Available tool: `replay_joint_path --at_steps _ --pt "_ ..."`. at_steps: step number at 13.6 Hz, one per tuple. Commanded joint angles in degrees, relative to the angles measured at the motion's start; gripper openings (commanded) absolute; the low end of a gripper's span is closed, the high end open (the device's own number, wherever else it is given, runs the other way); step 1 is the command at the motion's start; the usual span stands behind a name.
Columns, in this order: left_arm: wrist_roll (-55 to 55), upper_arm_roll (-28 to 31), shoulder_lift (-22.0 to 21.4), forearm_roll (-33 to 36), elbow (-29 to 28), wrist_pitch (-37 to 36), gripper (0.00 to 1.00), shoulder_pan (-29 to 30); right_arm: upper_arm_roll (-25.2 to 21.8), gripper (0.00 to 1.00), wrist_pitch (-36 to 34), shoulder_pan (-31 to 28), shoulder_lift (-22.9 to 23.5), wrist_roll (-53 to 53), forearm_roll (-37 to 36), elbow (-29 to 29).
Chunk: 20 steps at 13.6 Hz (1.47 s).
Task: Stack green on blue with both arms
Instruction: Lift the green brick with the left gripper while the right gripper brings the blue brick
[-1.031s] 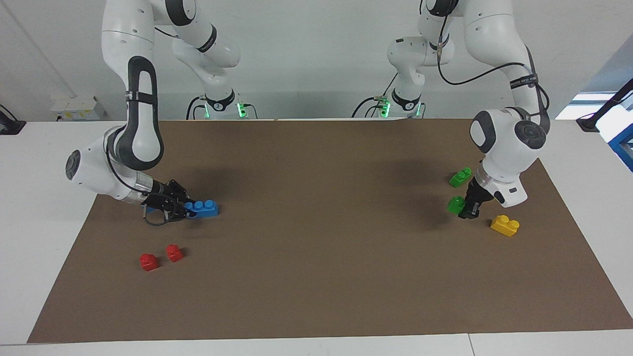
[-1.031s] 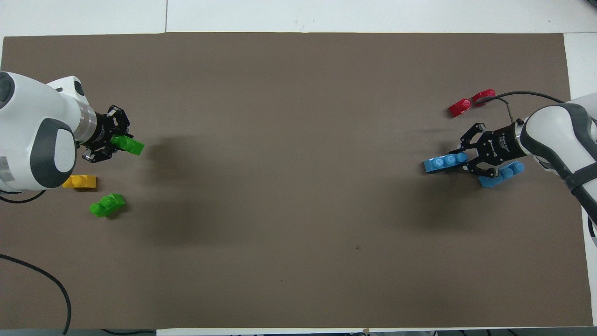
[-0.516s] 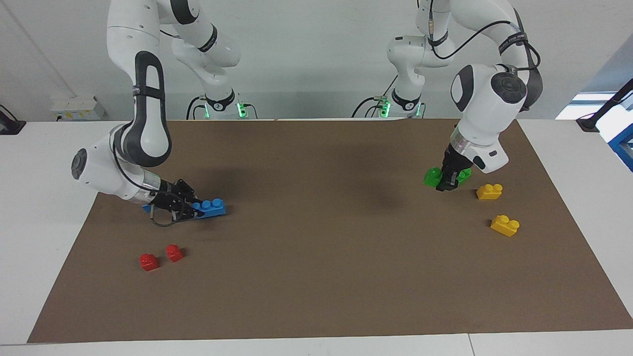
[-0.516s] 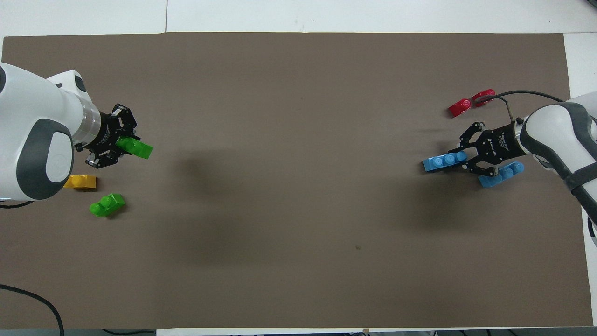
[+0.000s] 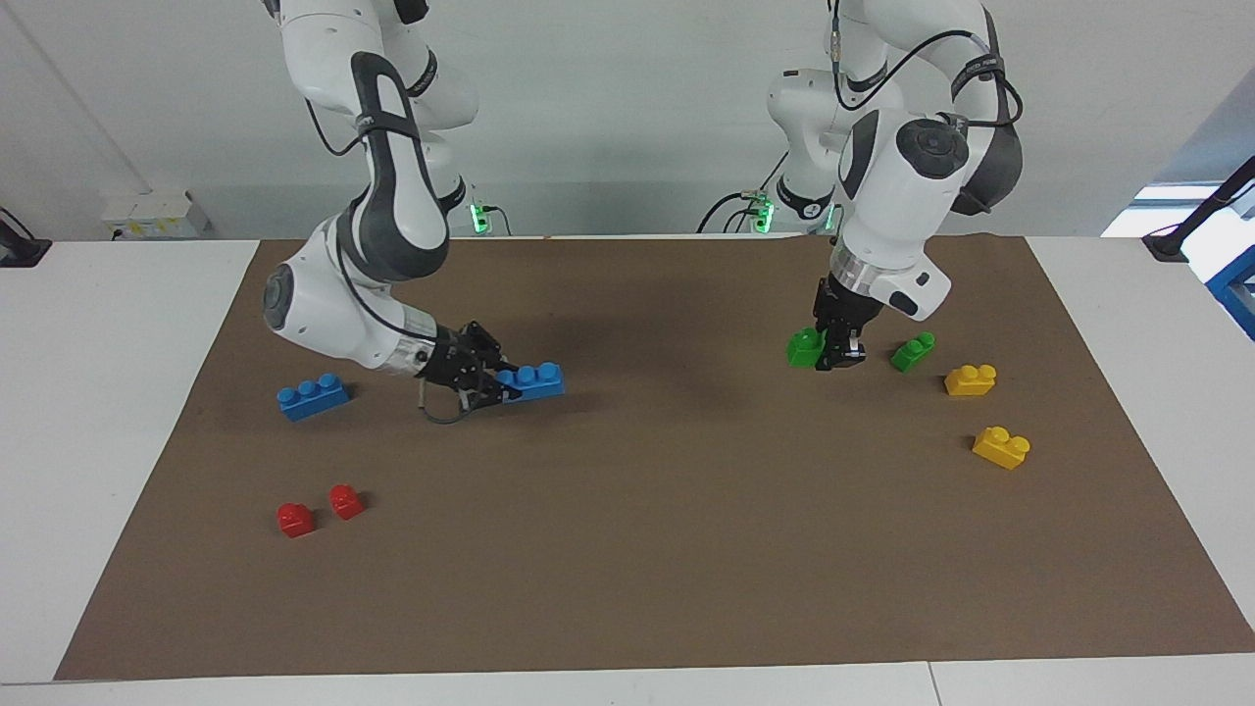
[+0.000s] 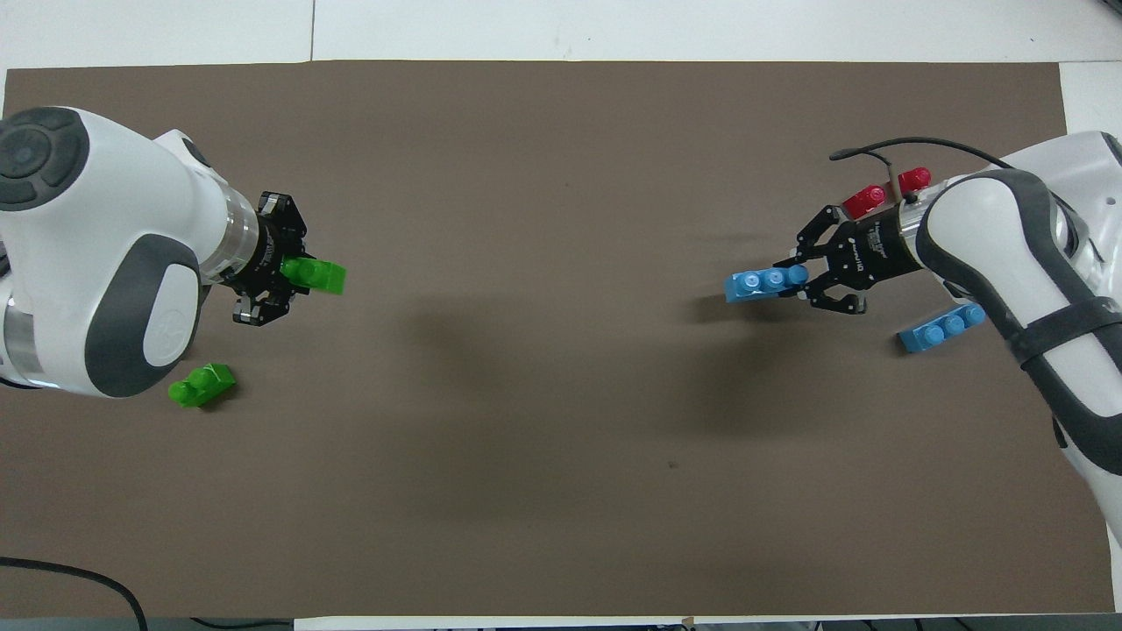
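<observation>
My left gripper (image 5: 831, 355) (image 6: 289, 273) is shut on the green brick (image 5: 805, 348) (image 6: 317, 276) and holds it in the air over the mat at the left arm's end. The brick sticks out of the fingers toward the table's middle. At the right arm's end my right gripper (image 5: 495, 381) (image 6: 802, 279) is shut on one end of the blue brick (image 5: 533, 380) (image 6: 761, 284), which it carries lifted over the mat with its three studs up, pointing toward the middle.
A second green brick (image 5: 913, 351) (image 6: 202, 385) and two yellow bricks (image 5: 971, 379) (image 5: 1001, 447) lie on the brown mat (image 5: 686, 549) at the left arm's end. A second blue brick (image 5: 313, 396) (image 6: 941, 329) and two red bricks (image 5: 296, 519) (image 5: 345, 501) lie at the right arm's end.
Both arms have lifted their bricks and swung them inward toward the table's middle. The second blue brick and a yellow brick, partly hidden before by the arms, now show whole in the facing view.
</observation>
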Motion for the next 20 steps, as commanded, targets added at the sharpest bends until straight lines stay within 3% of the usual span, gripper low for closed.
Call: replay_joint_path --at_steps 1,4,8,12,15,20 --pt "-5.1 -1.2 -1.2 -1.7 -0.5 -1.2 0.00 -0.5 -0.4 0.00 8.9 7.6 -0.5 6.1 1.9 -1.9" --pt "-7.2 -1.8 -1.6 -2.0 -0.5 -1.7 0.00 -1.3 -0.4 0.00 20.9 16.0 0.3 12.1 2.3 -3.3" --pt "-11.3 -1.8 -1.9 -2.0 -0.8 -1.0 0.00 -2.6 -0.4 0.00 28.5 19.9 2.9 12.8 2.6 -5.3" --pt "-13.4 -1.8 -2.3 -2.0 -1.7 0.0 0.00 -3.7 -0.4 0.00 29.9 19.8 4.9 10.1 5.5 -5.5" --pt "-16.6 -1.7 -3.0 -2.0 -6.2 5.8 0.00 -7.6 -0.4 0.00 31.9 20.0 5.5 6.9 8.7 -6.1" --pt "-21.4 -1.7 -2.0 -2.0 -8.5 8.5 0.00 -12.2 -0.3 0.00 32.8 20.7 5.9 3.9 9.4 -7.2"
